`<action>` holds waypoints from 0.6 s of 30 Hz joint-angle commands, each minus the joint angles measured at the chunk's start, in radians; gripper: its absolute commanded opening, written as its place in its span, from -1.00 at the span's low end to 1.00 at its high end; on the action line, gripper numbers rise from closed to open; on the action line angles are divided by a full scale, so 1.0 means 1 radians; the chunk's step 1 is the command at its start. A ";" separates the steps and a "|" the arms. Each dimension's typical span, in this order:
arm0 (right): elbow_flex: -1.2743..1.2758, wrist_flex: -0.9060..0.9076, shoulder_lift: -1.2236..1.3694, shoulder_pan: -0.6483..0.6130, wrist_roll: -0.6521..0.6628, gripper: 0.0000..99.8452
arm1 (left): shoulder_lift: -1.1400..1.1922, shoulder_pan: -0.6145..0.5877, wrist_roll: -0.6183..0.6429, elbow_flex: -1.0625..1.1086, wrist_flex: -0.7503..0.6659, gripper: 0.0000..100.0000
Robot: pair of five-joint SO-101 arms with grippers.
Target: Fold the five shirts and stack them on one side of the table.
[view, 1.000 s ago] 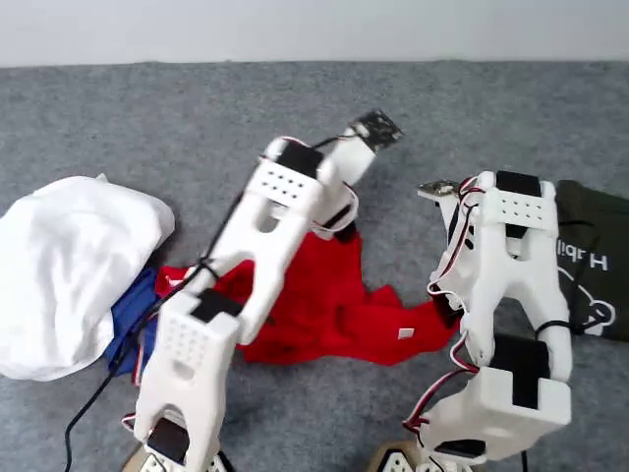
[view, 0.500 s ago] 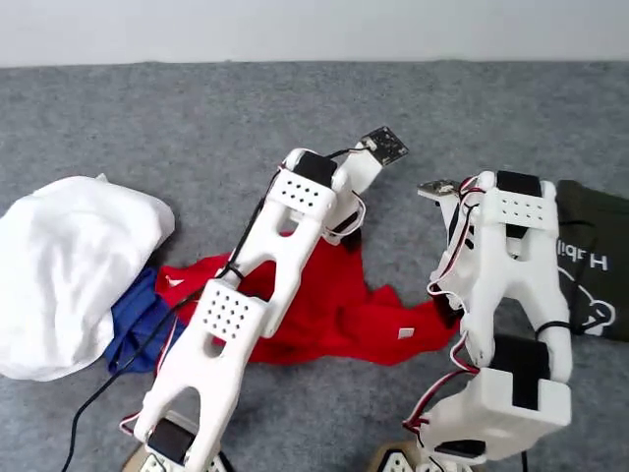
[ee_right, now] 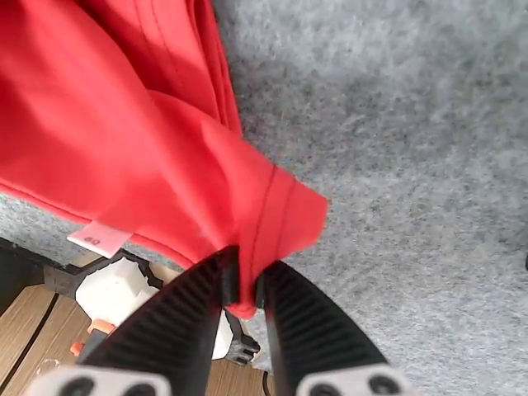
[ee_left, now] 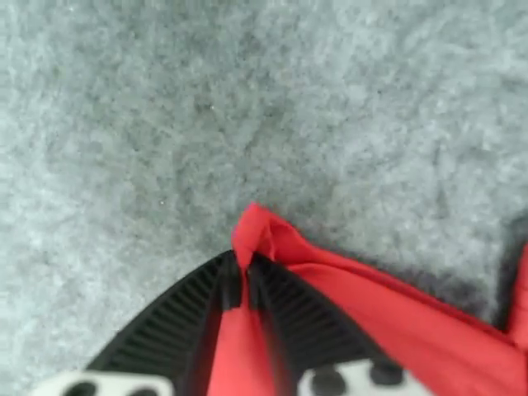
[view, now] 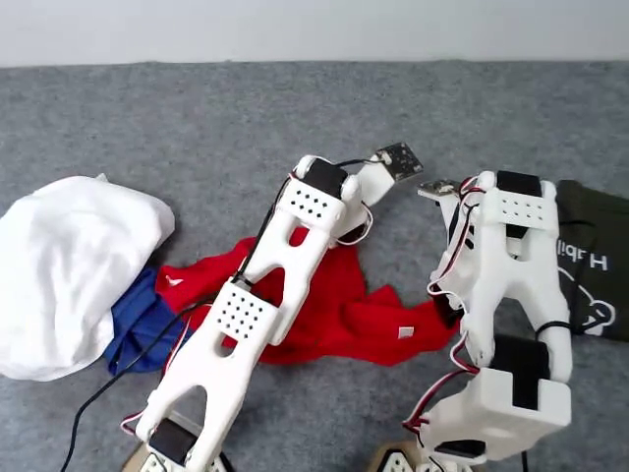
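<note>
Both pincers shut tight on the red shirt [view: 344, 317]

My left pincer [ee_left: 240, 279] pinches a fold, cloth poking just past the tips; my right pincer [ee_right: 242, 287] clamps a hemmed corner. It lies crumpled on the table [view: 177, 128] between my arms.

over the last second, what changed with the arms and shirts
The left arm came down a little, its jaws shut on the red shirt. The right arm, also clamped on that shirt, the white shirt, blue shirt and dark shirt stayed put.
</note>
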 commanded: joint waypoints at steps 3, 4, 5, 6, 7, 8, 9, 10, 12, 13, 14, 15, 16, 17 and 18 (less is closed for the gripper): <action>-0.127 0.056 -0.067 0.018 0.008 -0.98 | -0.199 -0.051 -0.014 -0.105 0.021 -0.97; -0.155 0.056 -0.076 0.018 0.008 -0.98 | -0.235 -0.063 -0.014 -0.108 0.021 -0.97; -0.180 0.056 -0.091 0.018 0.008 -0.98 | -0.273 -0.078 -0.005 -0.108 0.021 -0.97; -0.204 0.056 -0.111 0.018 0.008 -0.98 | -0.313 -0.095 0.015 -0.108 0.021 -0.97; -0.227 0.056 -0.130 0.013 0.008 -0.98 | -0.353 -0.112 0.040 -0.108 0.021 -0.97; -0.249 0.056 -0.153 0.012 0.008 -0.98 | -0.393 -0.127 0.061 -0.108 0.021 -0.97; -0.273 0.056 -0.173 0.010 0.008 -0.98 | -0.436 -0.144 0.078 -0.108 0.021 -0.97; -0.296 0.056 -0.194 0.010 0.008 -0.98 | -0.477 -0.157 0.089 -0.108 0.021 -0.97; -0.347 0.056 -0.231 0.013 0.008 -0.98 | -0.557 -0.180 0.097 -0.108 0.021 -0.97; -0.374 0.056 -0.249 0.015 0.008 -0.98 | -0.598 -0.189 0.097 -0.108 0.020 -0.97; -0.407 0.054 -0.266 0.015 0.008 -0.98 | -0.637 -0.196 0.097 -0.108 0.018 -0.97; -0.445 0.054 -0.283 0.013 0.008 -0.98 | -0.677 -0.204 0.095 -0.108 0.015 -0.97; -0.485 0.054 -0.295 0.010 0.008 -0.98 | -0.715 -0.209 0.095 -0.108 0.014 -0.97; -0.531 0.053 -0.303 0.010 0.008 -0.98 | -0.750 -0.215 0.092 -0.108 0.012 -0.97; -0.577 0.053 -0.309 0.010 0.008 -0.98 | -0.784 -0.222 0.092 -0.110 0.003 -0.97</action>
